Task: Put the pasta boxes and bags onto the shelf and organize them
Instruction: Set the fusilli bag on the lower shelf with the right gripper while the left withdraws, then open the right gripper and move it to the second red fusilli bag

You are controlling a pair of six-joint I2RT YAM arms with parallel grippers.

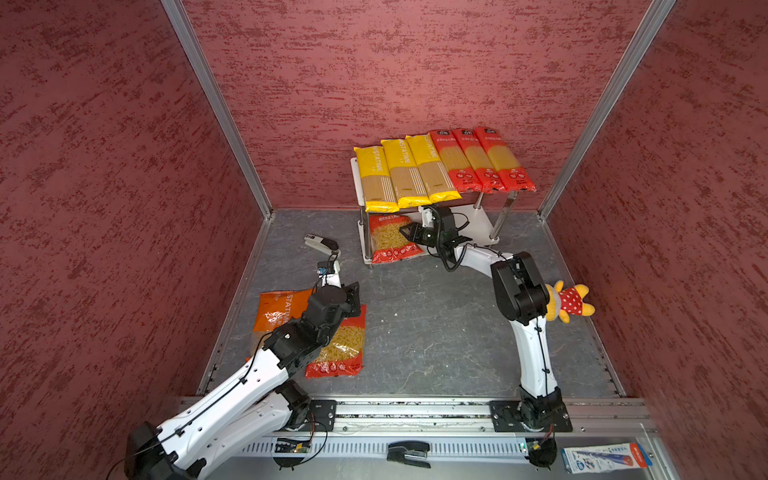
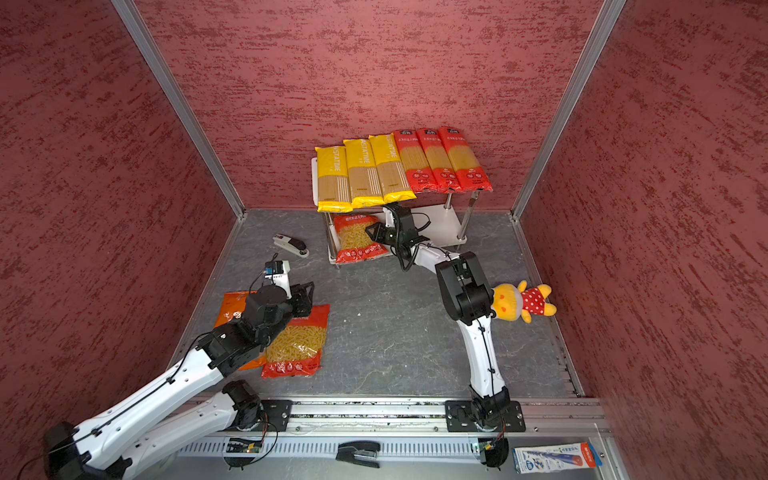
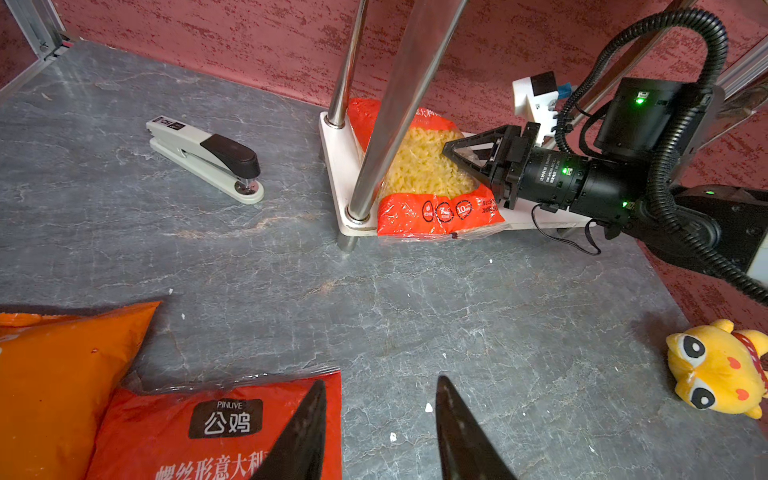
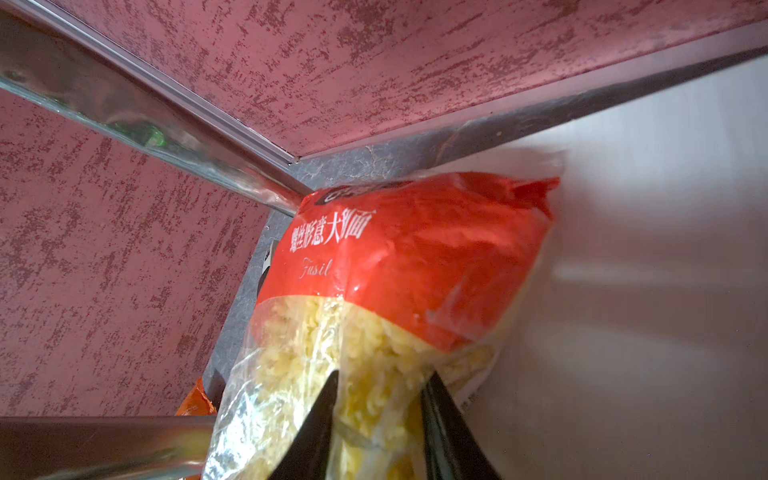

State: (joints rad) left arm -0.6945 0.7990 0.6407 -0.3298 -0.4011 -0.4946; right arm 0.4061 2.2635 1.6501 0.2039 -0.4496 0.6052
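1. Two short-pasta bags flat on the grey marbled floor (image 1: pixel 436 332), well left of the shelf (image 1: pixel 478 226) and nearer the front: an orange bag (image 1: pixel 276 309) and, touching its right edge, a red bag (image 1: pixel 343 349) with a clear window of yellow spirals.
2. Above that red bag's corner, the left gripper (image 3: pixel 382 380), jaws spread, nothing between them.
3. Just left of the shelf, a grey-and-black stapler (image 1: pixel 320 244).
4. On the shelf's top board, six long packs side by side: three yellow spaghetti packs (image 1: pixel 405 172) to the left, three red spaghetti packs (image 1: pixel 482 160) to the right.
5. On the shelf's lower board, at its left end beside the chrome posts, a crumpled red fusilli bag (image 1: pixel 390 241), pinched at its clear window by the right gripper (image 4: pixel 382 376).
6. Right of the shelf and nearer the front, a yellow plush toy (image 1: pixel 571 301) in a red dotted dress.
7. Behind the shelf and to both sides, mottled red walls (image 1: pixel 374 62) with aluminium corner rails.
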